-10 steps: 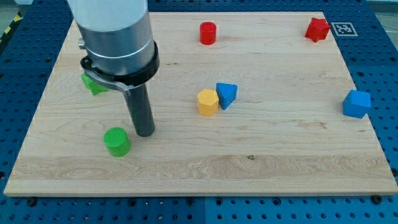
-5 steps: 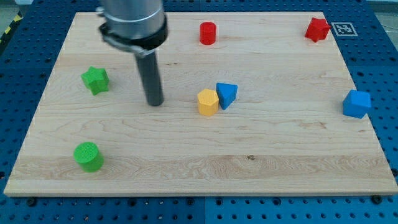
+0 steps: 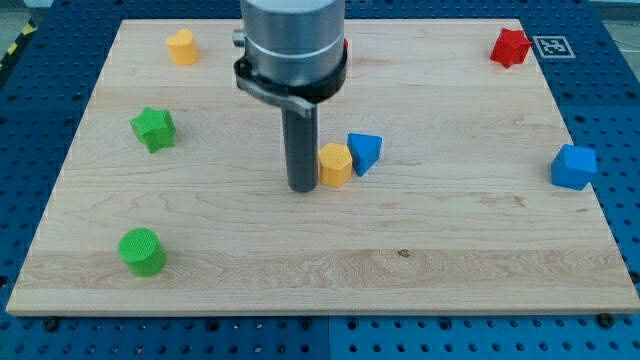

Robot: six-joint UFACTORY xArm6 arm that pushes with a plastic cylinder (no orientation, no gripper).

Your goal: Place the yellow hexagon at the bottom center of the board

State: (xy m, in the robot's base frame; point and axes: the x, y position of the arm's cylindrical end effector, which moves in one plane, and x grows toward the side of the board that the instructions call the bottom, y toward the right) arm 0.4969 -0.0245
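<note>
From the view's left: a green cylinder [image 3: 141, 251] sits near the board's [image 3: 450, 260] bottom-left corner. My tip [image 3: 303, 187] rests just left of the yellow hexagon [image 3: 335, 165], mid-board; a blue triangular block [image 3: 363, 152] touches its right side. I have no gripper, only a rod. Bare wood spans below the hexagon to the bottom edge.

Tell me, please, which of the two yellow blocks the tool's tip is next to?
My tip is beside the yellow hexagon at mid-board, just to its view-left, next to the blue triangular block. The other yellow block sits far off near the view's top left.
</note>
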